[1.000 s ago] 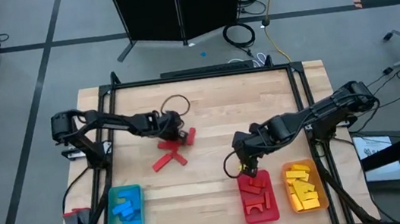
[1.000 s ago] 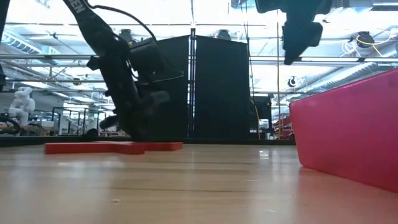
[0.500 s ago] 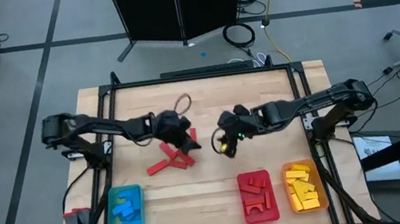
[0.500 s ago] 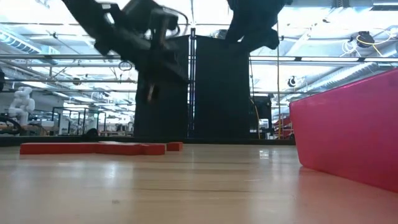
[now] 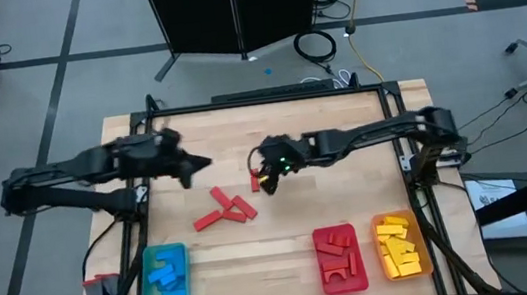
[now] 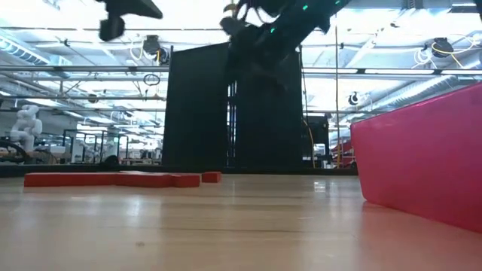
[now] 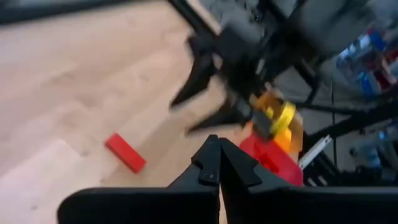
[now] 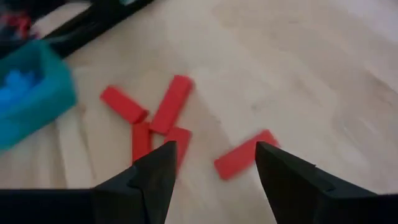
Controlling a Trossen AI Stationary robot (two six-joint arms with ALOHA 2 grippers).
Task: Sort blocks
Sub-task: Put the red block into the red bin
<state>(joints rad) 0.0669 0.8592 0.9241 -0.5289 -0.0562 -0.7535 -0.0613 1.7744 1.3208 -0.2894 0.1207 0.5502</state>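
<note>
Right gripper (image 5: 265, 179) moved over lone red block (image 5: 256, 182), fingers apart

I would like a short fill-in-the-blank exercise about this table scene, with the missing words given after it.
1. The blocks still loose on the table are all ____ in colour.
2. The blue blocks lie in the ____ tray.
3. The right claw hangs with its fingers ____ above a single red block.
4. The left claw holds ____.

Missing words: red; teal; open; nothing
</note>
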